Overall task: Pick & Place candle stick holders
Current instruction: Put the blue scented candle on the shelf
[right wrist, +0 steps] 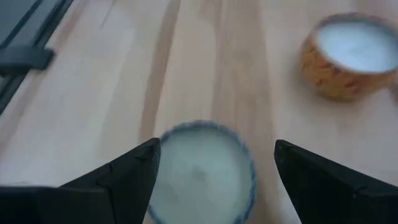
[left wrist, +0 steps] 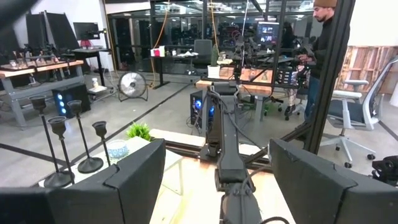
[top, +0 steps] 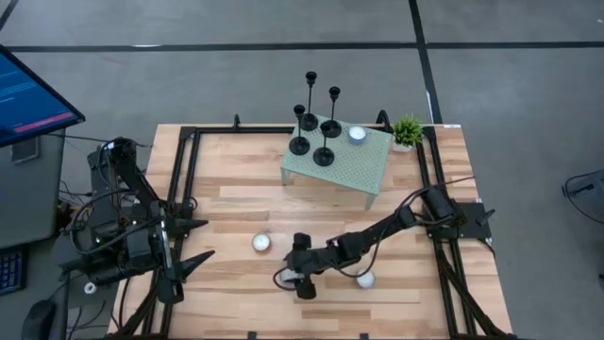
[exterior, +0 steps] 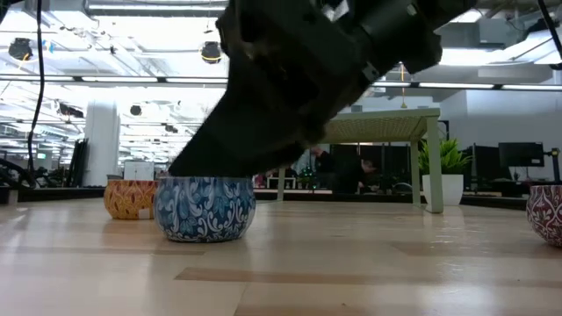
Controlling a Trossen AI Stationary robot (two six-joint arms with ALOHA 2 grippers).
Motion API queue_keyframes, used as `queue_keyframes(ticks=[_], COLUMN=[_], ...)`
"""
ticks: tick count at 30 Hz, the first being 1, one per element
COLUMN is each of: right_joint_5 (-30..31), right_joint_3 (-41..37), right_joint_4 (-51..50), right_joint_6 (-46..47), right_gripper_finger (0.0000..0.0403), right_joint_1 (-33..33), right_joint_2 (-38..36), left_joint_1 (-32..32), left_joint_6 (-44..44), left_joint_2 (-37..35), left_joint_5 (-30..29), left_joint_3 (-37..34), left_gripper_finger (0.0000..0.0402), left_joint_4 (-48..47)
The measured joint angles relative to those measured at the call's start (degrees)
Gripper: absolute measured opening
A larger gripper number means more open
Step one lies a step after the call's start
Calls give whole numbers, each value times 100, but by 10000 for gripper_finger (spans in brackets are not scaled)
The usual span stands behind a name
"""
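Observation:
Four black candle stick holders [top: 324, 156] stand by their round bases on a small green perforated table [top: 368, 170] at the far middle. They also show in the left wrist view [left wrist: 90, 163]. My right gripper [top: 294, 276] is open low over the near middle of the wooden table. Its fingers stand on either side of, and slightly above, a blue-patterned tealight cup [right wrist: 202, 171], which also shows in the low view [exterior: 205, 209]. My left gripper [top: 189, 257] is open and empty at the near left.
A white tealight [top: 357, 133] sits on the green table beside the holders. An orange-patterned cup [right wrist: 353, 57] and a red-patterned cup [exterior: 546, 213] stand on the wooden table near the blue one. A small potted plant [top: 408, 130] stands at the far right. A person [left wrist: 326, 37] stands beyond the table.

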Motion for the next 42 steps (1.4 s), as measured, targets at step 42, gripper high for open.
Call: queue_keyframes(ticks=[42], right_joint_5=[-1026], right_joint_3=[335], right_joint_4=[-60], right_joint_6=[-1141], right_gripper_finger=[323], right_joint_1=[215], right_joint_2=[-298], left_joint_1=[-1], left_joint_6=[-2], left_joint_2=[0], left_joint_5=[-22], left_joint_3=[-2], left_gripper_finger=[287], left_joint_4=[-2])
